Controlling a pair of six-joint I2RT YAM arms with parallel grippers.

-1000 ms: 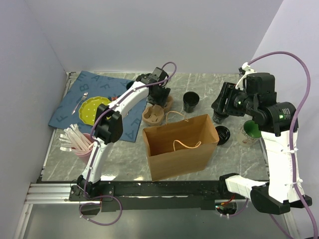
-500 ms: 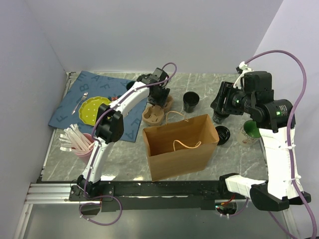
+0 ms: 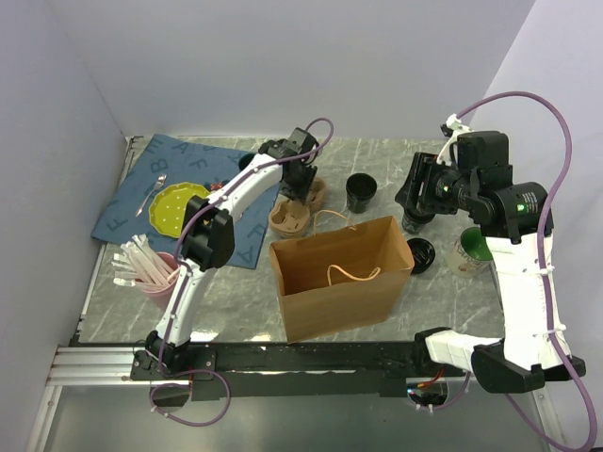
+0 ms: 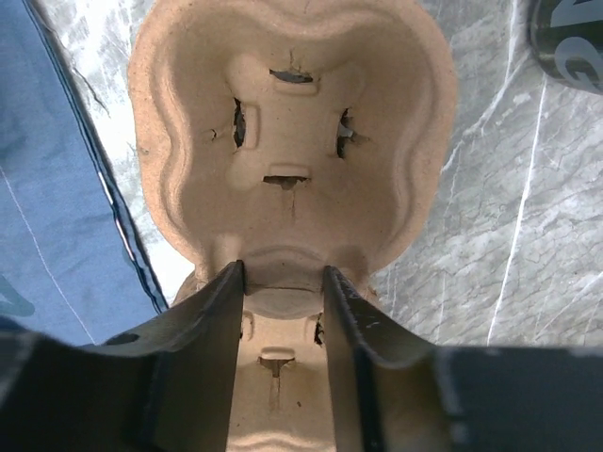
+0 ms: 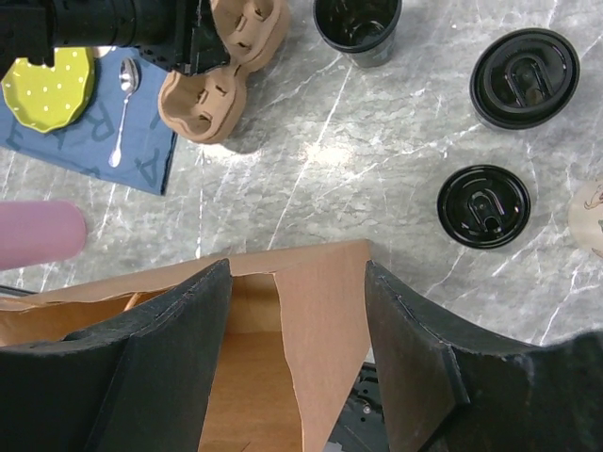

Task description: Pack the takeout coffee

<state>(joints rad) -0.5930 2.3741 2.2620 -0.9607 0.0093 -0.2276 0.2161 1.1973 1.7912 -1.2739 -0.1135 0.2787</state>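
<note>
The takeout coffee is a small black paper cup (image 3: 360, 191) standing without a lid on the marble, also in the right wrist view (image 5: 358, 24). One black lid lies apart from it; another is on a second black cup. My left gripper (image 3: 300, 193) sits over a brown pulp cup carrier (image 3: 294, 209). Its fingers (image 4: 226, 320) press on both sides of the carrier's middle ridge (image 4: 283, 287), so this gripper (image 4: 283, 273) is shut on it. My right gripper (image 3: 413, 215) hangs open and empty (image 5: 297, 268) above the far right corner of the open paper bag (image 3: 339, 273).
A green mug (image 3: 474, 250) stands right of one lid (image 3: 421, 254). A pink cup of straws (image 3: 151, 268) is at the left. A yellow plate (image 3: 179, 207) and a spoon (image 5: 122, 104) lie on a blue mat (image 3: 151, 188).
My left gripper's jaws have narrowed onto the carrier's ridge. The right arm has shifted slightly left and back, its jaws unchanged.
</note>
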